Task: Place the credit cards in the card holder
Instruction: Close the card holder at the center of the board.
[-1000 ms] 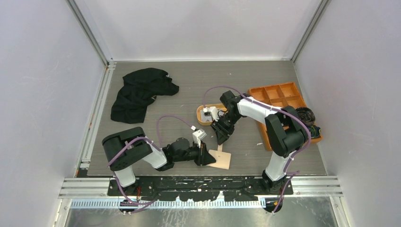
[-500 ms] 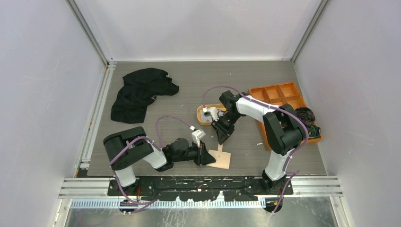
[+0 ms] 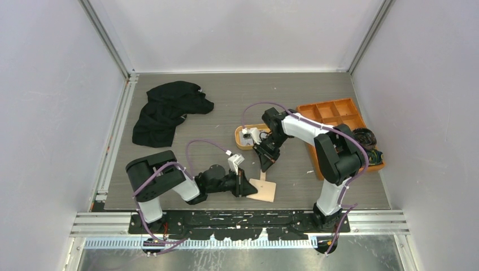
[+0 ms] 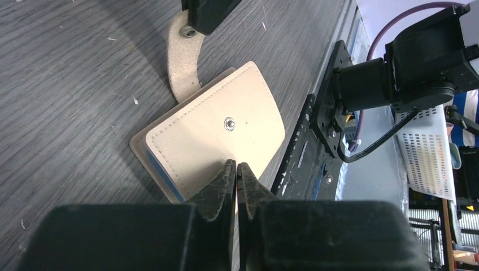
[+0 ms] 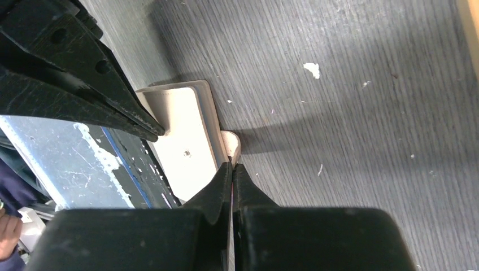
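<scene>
Progress: early stage, no card in wallet (image 3: pixel 265 191) as far as seen. Wallet folded, only just parting at edge. Left to do, by my reading: open it, fetch cards, slide them into pockets. Cards not made out in any view.

Wallet: near-centre of table, close to near edge, lying flat. Beige, stitched border, metal stud on top flap, blue lining showing at one edge.

Left claw (image 4: pixel 235 167): closed, pinching top flap's edge.

Right claw (image 5: pixel 231 165): closed on end of snap tab (image 4: pixel 182 68), apparently pinching it.
</scene>
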Motion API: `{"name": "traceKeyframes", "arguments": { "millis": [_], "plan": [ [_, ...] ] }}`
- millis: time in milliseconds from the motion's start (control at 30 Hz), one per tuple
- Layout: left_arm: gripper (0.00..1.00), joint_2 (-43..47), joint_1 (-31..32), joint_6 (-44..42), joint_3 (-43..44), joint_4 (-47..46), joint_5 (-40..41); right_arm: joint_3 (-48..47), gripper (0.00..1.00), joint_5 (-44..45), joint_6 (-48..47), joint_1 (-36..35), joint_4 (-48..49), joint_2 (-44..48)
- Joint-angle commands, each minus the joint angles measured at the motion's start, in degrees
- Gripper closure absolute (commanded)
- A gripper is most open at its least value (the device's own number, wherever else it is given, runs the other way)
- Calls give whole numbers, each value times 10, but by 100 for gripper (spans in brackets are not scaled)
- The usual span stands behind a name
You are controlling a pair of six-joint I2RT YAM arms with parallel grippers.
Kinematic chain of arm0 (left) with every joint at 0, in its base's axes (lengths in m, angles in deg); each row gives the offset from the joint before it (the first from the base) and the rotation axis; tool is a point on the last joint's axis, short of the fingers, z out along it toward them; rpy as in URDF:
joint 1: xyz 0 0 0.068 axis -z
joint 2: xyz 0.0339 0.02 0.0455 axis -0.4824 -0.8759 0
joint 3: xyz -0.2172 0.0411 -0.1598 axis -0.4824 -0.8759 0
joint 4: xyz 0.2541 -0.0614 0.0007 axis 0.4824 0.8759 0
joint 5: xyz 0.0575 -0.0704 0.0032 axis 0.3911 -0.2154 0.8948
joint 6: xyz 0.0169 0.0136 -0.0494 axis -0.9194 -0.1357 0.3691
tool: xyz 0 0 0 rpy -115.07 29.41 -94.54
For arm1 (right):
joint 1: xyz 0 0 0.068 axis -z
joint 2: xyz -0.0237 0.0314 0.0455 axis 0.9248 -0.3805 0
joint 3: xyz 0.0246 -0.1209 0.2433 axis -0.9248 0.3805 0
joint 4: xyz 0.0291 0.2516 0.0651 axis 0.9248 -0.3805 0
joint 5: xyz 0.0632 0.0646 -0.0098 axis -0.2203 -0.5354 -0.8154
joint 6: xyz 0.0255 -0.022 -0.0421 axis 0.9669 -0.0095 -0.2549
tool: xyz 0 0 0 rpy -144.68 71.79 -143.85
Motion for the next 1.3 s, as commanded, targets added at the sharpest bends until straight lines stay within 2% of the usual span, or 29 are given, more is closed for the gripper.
{"name": "traceKeyframes", "arguments": {
  "millis": [0, 233, 400, 533, 967, 1267],
  "plan": [
    [97, -15, -3, 39, -7, -37, 29, 2, 99, -22, -32, 2, 4, 48],
    [100, -75, -4, 90, -15, -116, 61, 65, 99, -31, -107, 3, 53, 123],
    [100, -126, -4, 117, -13, -169, 71, 112, 99, -53, -222, 1, 39, 175],
    [100, -139, -4, 124, -12, -182, 77, 140, 99, -34, -258, -12, 43, 197],
    [100, -140, -5, 121, -14, -183, 75, 174, 99, 61, -246, -91, 87, 199],
    [100, -138, -4, 120, -15, -183, 71, 183, 99, 70, -221, -111, 115, 215]
  ]
}}
